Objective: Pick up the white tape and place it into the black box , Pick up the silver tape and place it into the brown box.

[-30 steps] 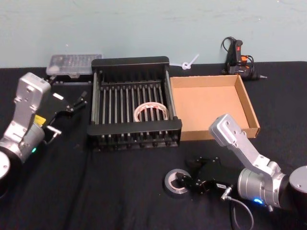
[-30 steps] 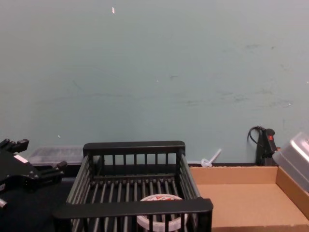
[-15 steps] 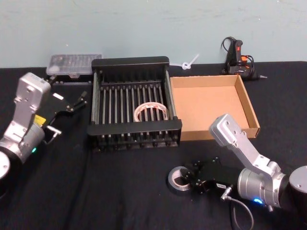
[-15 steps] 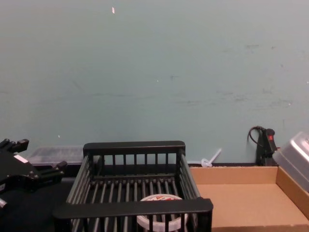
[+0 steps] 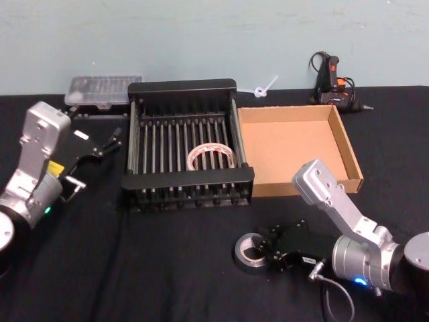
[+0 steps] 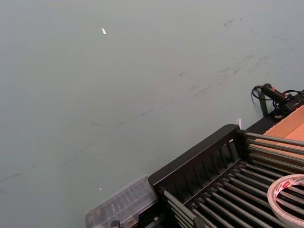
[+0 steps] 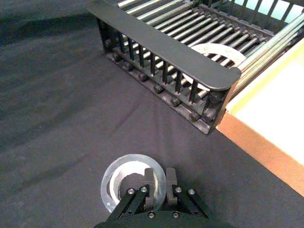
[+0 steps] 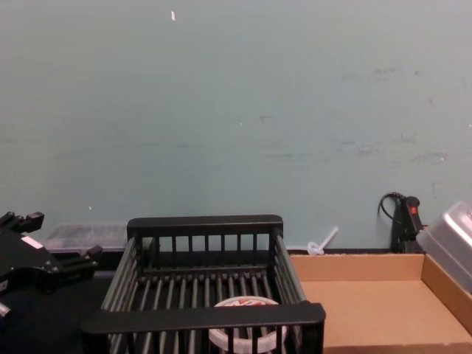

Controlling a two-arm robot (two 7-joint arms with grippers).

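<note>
The silver tape [image 5: 248, 249] lies flat on the black cloth in front of the brown box [image 5: 288, 144]. My right gripper [image 5: 266, 253] is low over the cloth, shut on the roll's near wall. In the right wrist view its two fingers [image 7: 152, 183] pinch the rim of the silver tape [image 7: 127, 183]. The white tape [image 5: 210, 157] with red markings lies flat on the barred floor of the black box [image 5: 182, 86], also seen as white tape [image 8: 247, 304] from the chest. My left gripper [image 5: 112, 139] hovers open to the left of the black box.
A clear plastic case [image 5: 104, 88] sits behind the crate's left corner. A glue gun [image 5: 332, 77] and a white zip tie [image 5: 265, 87] lie by the wall at the back. Black cloth stretches bare along the table's front left.
My right gripper's fingers have closed on the silver tape's wall, and the roll has shifted slightly to the right. The left arm has stayed still.
</note>
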